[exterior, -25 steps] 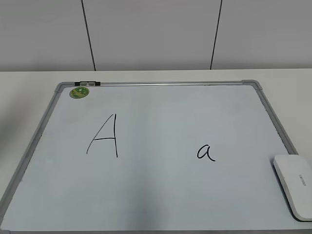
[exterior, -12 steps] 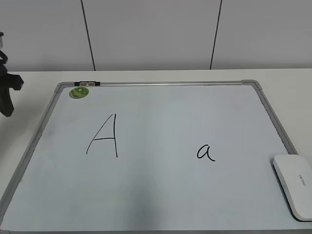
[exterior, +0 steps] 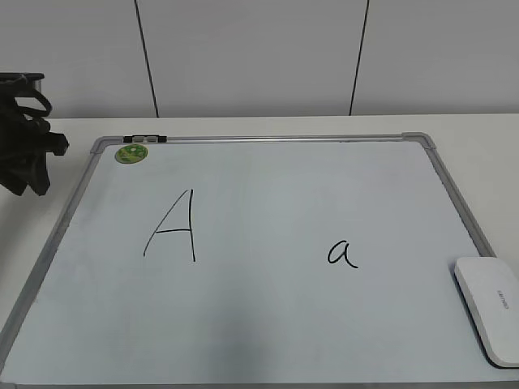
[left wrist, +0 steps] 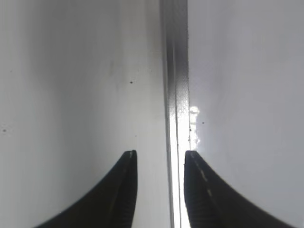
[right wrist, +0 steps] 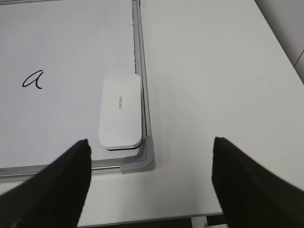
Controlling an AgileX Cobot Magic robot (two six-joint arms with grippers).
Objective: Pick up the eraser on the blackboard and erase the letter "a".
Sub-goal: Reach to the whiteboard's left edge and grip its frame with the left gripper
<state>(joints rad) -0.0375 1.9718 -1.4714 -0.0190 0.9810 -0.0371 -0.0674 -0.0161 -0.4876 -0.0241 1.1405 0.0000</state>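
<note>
Best done by lowering the right claw (right wrist: 149, 183), spread wide and empty above the near right corner of the blackboard (exterior: 65, 225), squarely over the eraser (right wrist: 120, 110), which lies flat against the right frame just right of the letter "a" (exterior: 342, 254), then pinching its long sides without nudging it off onto the worktop (right wrist: 204, 85). Left claw (left wrist: 159, 164) spread a little, empty, over the left frame. Eraser cut off at the exterior view's edge; lettering too small to read
</note>
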